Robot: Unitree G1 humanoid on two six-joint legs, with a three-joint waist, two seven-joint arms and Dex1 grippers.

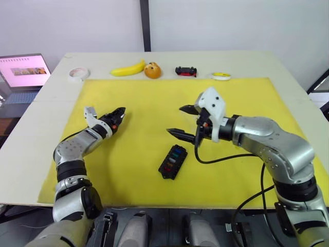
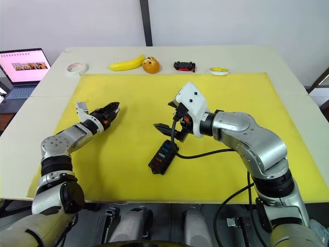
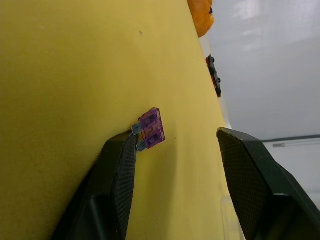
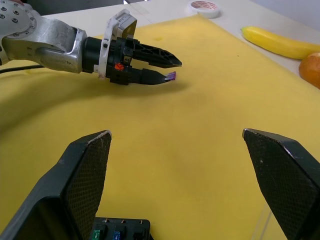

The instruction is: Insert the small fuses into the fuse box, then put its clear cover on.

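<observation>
On the left, the left gripper hovers over the yellow mat, fingers parted, a purple fuse touching one fingertip. The fuse box lies near centre. Just beyond it hangs the right gripper, spread wide and empty.

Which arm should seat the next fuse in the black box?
Left, probably. The left gripper has a small purple fuse clinging to one finger's tip, fingers apart. The right gripper hangs open and empty above the black rectangular fuse box, so it would need a fuse first.
</observation>
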